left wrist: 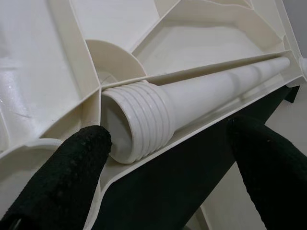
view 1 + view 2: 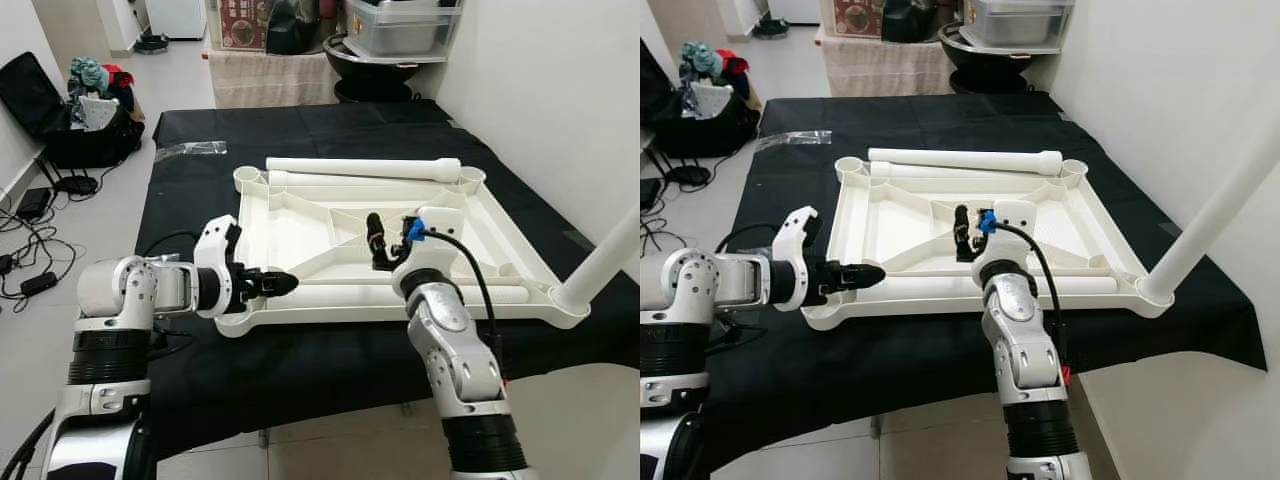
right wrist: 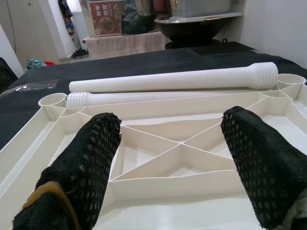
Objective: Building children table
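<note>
A white plastic tabletop (image 2: pixel 300 215) lies upside down on the black-covered table (image 2: pixel 330 120). One white leg (image 2: pixel 600 262) stands screwed into its near right corner. Two more legs (image 2: pixel 360 168) lie along the far edge. Another leg (image 2: pixel 420 294) lies inside the near rim; its threaded end (image 1: pixel 139 120) sits between the spread fingers of my left gripper (image 2: pixel 278 284), which is open at the near left corner socket. My right gripper (image 2: pixel 378 246) hovers open over the middle ribs (image 3: pixel 180 143), holding nothing.
A clear plastic bag (image 2: pixel 190 150) lies on the table's far left. On the floor to the left are a black bag (image 2: pixel 60 110) and cables (image 2: pixel 30 230). A white wall (image 2: pixel 560 90) runs along the right. A bin and basin (image 2: pixel 395 35) stand behind.
</note>
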Available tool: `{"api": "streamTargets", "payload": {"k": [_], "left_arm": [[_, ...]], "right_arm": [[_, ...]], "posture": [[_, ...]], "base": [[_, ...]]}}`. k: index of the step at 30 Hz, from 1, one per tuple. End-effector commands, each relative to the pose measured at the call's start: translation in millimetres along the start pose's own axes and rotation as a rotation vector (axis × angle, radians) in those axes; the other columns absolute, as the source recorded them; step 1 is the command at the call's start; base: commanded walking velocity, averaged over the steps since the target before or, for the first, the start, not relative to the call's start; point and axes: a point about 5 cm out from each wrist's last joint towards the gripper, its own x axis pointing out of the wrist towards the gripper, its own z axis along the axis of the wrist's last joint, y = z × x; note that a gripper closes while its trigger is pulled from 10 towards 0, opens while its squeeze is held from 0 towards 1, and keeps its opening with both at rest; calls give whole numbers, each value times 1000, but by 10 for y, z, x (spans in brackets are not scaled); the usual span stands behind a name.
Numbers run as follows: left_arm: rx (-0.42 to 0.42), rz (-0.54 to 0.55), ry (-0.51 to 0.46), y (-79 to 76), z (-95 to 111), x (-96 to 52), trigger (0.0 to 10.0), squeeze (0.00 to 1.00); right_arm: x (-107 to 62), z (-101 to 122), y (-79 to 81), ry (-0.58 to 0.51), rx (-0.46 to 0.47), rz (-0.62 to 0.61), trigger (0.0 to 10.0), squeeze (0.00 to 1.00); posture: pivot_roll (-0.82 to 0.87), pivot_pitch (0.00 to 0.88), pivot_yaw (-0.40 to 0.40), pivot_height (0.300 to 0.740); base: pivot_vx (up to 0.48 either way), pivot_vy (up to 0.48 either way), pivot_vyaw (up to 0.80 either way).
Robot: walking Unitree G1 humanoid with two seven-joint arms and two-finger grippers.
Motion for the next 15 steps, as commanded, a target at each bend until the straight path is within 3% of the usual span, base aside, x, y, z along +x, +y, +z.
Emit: {"api": "streamTargets", "payload": {"k": [1, 8, 15], "left_arm": [[-7, -6, 4, -28, 30, 8, 10000, 0], [21, -13, -19, -115, 160, 3, 10000, 0], [18, -1, 0, -115, 143, 27, 10000, 0]], "right_arm": [[8, -17, 2, 19, -3, -4, 10000, 0], [35, 60, 16, -4, 10, -3, 10000, 0], [42, 84, 28, -10, 18, -3, 10000, 0]], "posture": [[74, 92, -68, 740], [75, 96, -68, 740], [78, 99, -67, 740]], "base": [[0, 0, 0], [0, 0, 0], [0, 0, 0]]}}
